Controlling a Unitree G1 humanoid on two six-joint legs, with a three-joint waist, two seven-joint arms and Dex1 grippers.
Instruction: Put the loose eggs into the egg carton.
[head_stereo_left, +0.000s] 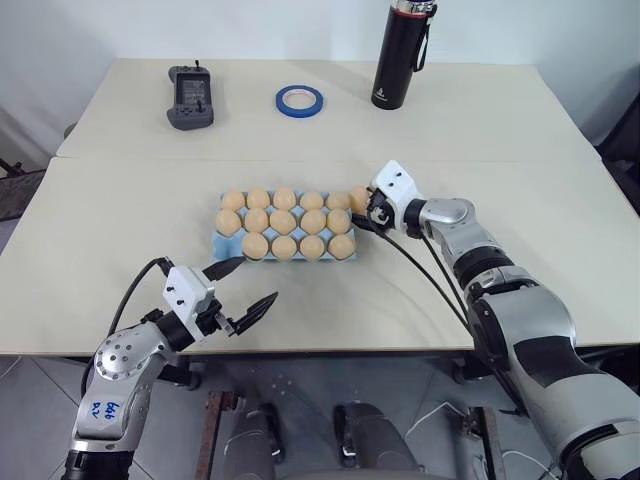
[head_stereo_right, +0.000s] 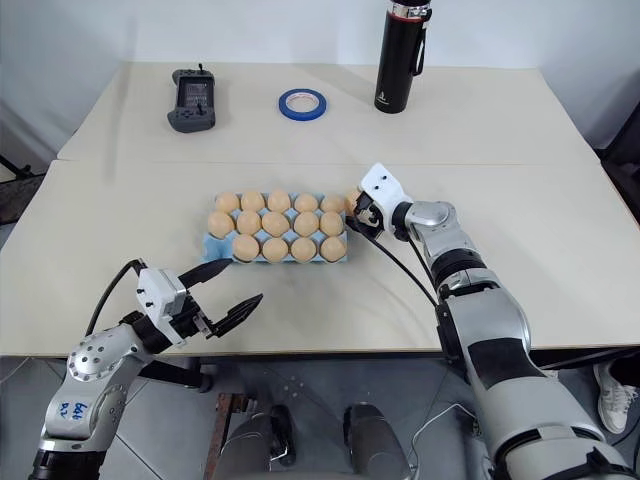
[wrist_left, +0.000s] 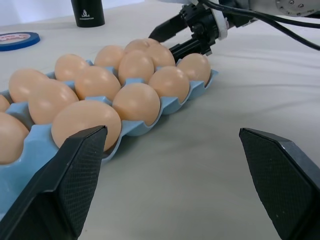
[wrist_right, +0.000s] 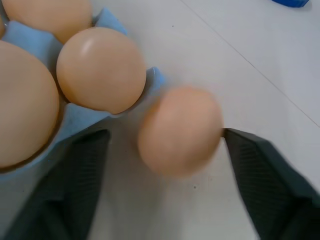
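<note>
The egg carton (head_stereo_left: 283, 238), a light blue tray, lay near the middle of the pale table (head_stereo_left: 120, 200), its long side running left to right across the head views. Tan eggs sat in it in three rows; the cups that could be seen were filled, except the one at the near left corner. One loose egg (wrist_right: 179, 131) lay on the table just beside the carton's far right corner, near the corner egg but outside the tray.

The right gripper (head_stereo_left: 372, 212) reached in from the right, pointing toward that corner. In the right wrist view its two black fingers (wrist_right: 260, 170) stood on either side of the loose egg; one fingertip seemed to meet the egg's side, while a gap showed between the egg and the other finger. It had not yet taken hold of the egg.

The left gripper (head_stereo_left: 245, 285) hung over the near edge of the table, in front of the carton's left end, with its fingers (wrist_left: 75, 165) spread wide apart and nothing between them.

At the far side of the table stood a black bottle (head_stereo_left: 400, 55), with a ring of blue tape (head_stereo_left: 299, 99) to its left and a dark handheld controller (head_stereo_left: 190, 97) farther left still.
</note>
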